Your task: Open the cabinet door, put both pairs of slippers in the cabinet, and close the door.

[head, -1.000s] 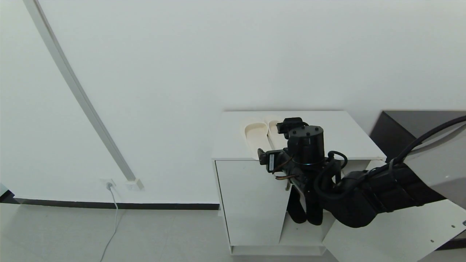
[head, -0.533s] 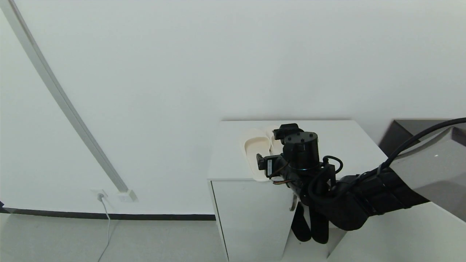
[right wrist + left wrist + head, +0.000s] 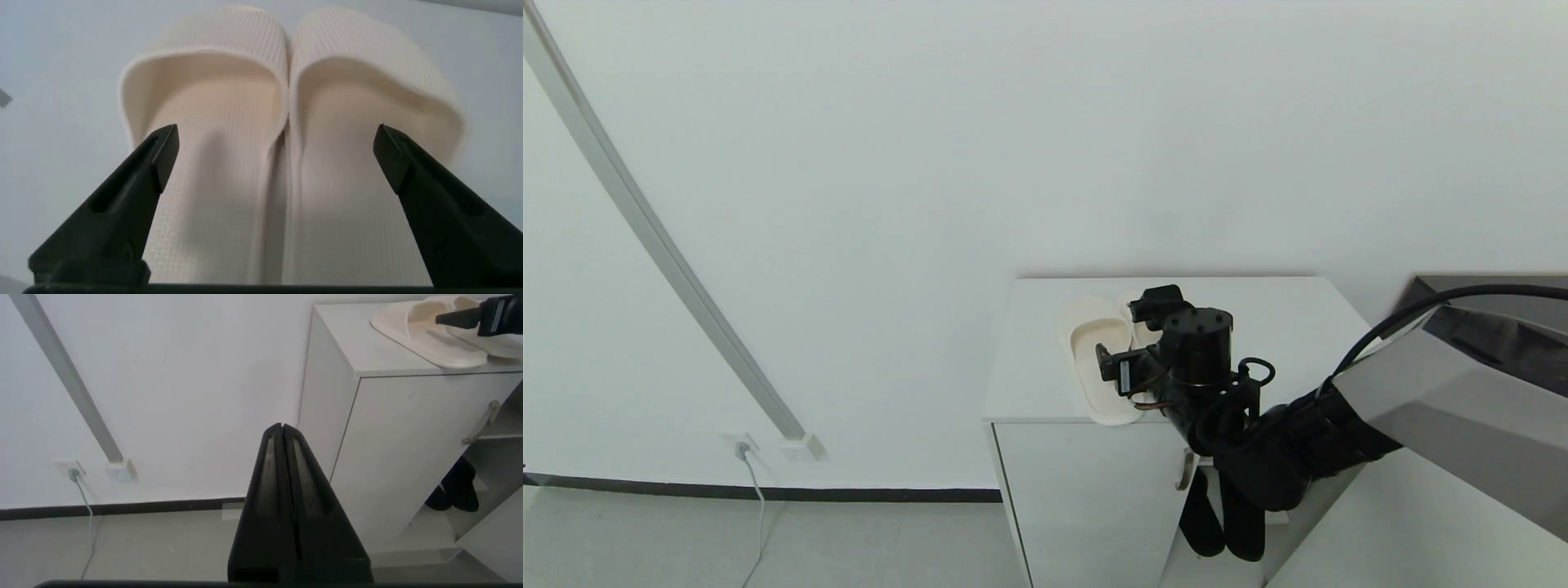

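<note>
Here, waffle-textured cream slippers (image 3: 237,188), rounded toes, boxy white cabinet (image 3: 1086,490)

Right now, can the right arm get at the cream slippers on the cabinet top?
Probably yes: the open right hand is at the cream slippers, one finger to each side, with nothing in between.

Cream slippers (image 3: 1098,367) half hidden behind right arm (image 3: 1282,457); cabinet (image 3: 1086,498) base cut off.

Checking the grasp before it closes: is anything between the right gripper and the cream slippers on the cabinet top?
Nothing visible stands between them. The right gripper is open and aimed at the cream slippers, its fingers spread to either side of the pair, which lies on the cabinet top.
</note>
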`<state>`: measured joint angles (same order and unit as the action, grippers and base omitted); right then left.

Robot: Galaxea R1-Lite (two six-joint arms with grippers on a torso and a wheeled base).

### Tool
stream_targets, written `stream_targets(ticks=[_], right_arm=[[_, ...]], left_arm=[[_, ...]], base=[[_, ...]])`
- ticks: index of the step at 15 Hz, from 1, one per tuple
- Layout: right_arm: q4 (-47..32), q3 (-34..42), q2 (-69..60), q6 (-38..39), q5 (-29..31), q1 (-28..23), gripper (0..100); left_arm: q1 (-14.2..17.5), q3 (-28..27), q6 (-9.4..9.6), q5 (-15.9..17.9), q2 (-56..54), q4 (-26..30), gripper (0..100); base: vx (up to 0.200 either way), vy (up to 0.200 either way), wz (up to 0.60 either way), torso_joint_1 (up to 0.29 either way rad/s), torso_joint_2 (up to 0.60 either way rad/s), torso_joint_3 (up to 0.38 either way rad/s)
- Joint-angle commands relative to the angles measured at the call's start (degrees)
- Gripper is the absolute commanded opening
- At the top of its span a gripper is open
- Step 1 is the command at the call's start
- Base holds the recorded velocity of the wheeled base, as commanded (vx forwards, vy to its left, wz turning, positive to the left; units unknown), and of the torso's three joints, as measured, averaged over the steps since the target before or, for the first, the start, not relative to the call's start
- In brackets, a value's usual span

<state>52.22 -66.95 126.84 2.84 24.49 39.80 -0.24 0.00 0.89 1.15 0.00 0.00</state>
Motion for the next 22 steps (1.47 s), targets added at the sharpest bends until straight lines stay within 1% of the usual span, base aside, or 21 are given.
stream_targets(ticks=[1,3,6,7,10,11,19,21,22], right_arm=[[-1.42,-2.92,2.09,0.06,-0.23,-0.95,100],[-3.62,-6.44,3.67,0.06,-0.32,-1.66,100],[-9.42,-12.15,5.08,0.15,-1.99,-2.45,100],[-10.3,-14.44,6.14,0.06,-2.08,-2.62,100],[-12.06,-17.86,7.89,0.06,-2.08,-3.33,100],[-12.15,-18.65,8.33,0.06,-2.08,-3.5,0],[-11.88,-19.89,8.07,0.06,-1.99,-3.5,0],[-11.88,-18.04,4.82,0.06,-1.99,-2.98,0],[-11.88,-15.4,2.09,0.06,-1.99,-2.36,0]], left_arm=[[0.07,0.0,-0.01,0.0,0.09,0.0,0],[0.07,0.0,-0.01,0.0,0.09,0.0,0],[0.07,0.0,-0.1,0.0,0.09,0.0,0],[0.07,0.0,-0.1,-0.09,0.09,0.0,0],[0.07,0.0,-0.1,-0.09,0.09,0.0,0],[0.07,0.0,-0.1,-0.09,0.09,0.0,0],[0.07,0.0,-0.1,-0.09,0.09,0.0,0],[0.07,0.0,-0.1,-0.09,0.09,0.0,0],[0.07,0.0,-0.19,-0.18,0.09,0.0,0]], base=[[0.0,0.0,0.0,0.0,0.0,0.0],[0.0,0.0,0.0,0.0,0.0,0.0],[0.0,0.0,0.0,0.0,0.0,0.0],[0.0,0.0,0.0,0.0,0.0,0.0],[0.0,0.0,0.0,0.0,0.0,0.0],[0.0,0.0,0.0,0.0,0.0,0.0],[0.0,0.0,0.0,0.0,0.0,0.0],[0.0,0.0,0.0,0.0,0.0,0.0],[0.0,0.0,0.0,0.0,0.0,0.0]])
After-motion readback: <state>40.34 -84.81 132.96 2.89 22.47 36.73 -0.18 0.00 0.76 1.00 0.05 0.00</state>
